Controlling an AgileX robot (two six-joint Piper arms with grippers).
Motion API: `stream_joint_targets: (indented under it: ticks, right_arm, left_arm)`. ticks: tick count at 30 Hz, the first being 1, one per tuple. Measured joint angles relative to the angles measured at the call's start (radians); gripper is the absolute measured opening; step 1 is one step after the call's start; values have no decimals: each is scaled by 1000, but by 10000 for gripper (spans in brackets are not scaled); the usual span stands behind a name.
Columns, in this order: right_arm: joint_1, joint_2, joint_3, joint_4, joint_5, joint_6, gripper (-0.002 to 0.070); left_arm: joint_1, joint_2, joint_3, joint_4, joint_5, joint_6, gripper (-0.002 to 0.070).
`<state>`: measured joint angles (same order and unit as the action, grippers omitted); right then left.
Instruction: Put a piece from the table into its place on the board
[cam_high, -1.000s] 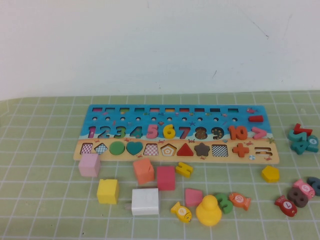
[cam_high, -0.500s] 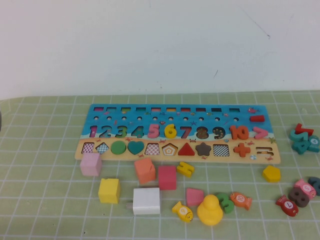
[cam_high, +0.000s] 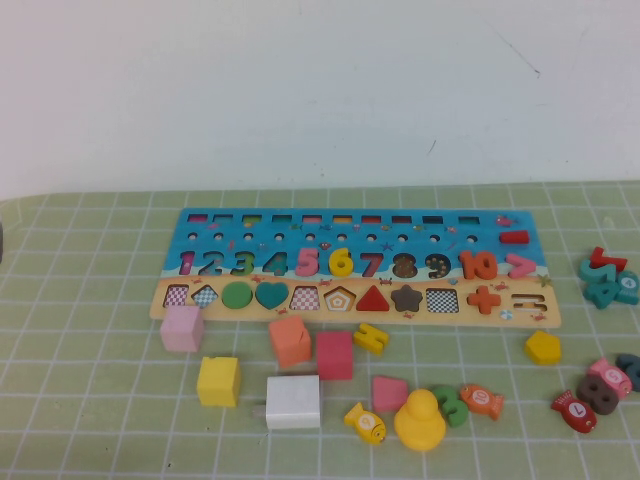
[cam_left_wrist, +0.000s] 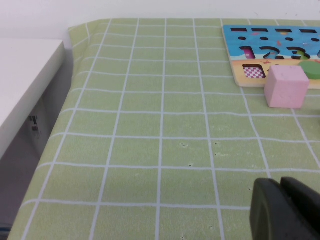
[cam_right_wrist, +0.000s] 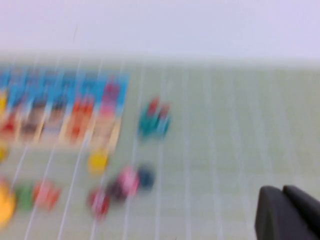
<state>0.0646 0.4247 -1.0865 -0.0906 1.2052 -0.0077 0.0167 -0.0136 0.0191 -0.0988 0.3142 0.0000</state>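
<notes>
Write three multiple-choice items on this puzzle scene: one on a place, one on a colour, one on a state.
1. The yellow 6 sits
A. beside the duck
B. on the board, between 5 and 7
C. in a gripper

2. The cube nearest the board's left end is
A. white
B. orange
C. pale pink

3. The board's pentagon slot is
A. empty
B. filled
C. covered by an arm

Key:
1 B: the yellow 6 lies in the numeral row of the board.
2 C: the pale pink cube stands there.
3 A: the pentagon slot shows its base, and the yellow pentagon block is on the mat.

The left gripper is over the mat left of the board, the right gripper right of it.
</notes>
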Motion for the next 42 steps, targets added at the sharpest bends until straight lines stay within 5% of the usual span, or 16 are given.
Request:
stream_joint_targets:
  ticks: [7, 18, 26, 42]
  right_arm:
    - [-113, -209, 249, -2, -440, -43, -1]
    - [-228, -371, 1000, 11, -1079, -47, -1]
    - [-255, -436, 1113, 91, -890, -8, -1]
    - [-255, -438, 1111, 91, -873, 8, -1]
  left_arm:
    - [0, 0, 0, 0, 0, 0, -2]
    - [0, 0, 0, 0, 0, 0, -2]
    - [0, 0, 0, 0, 2, 0, -2]
    - [0, 0, 0, 0, 2, 0, -2]
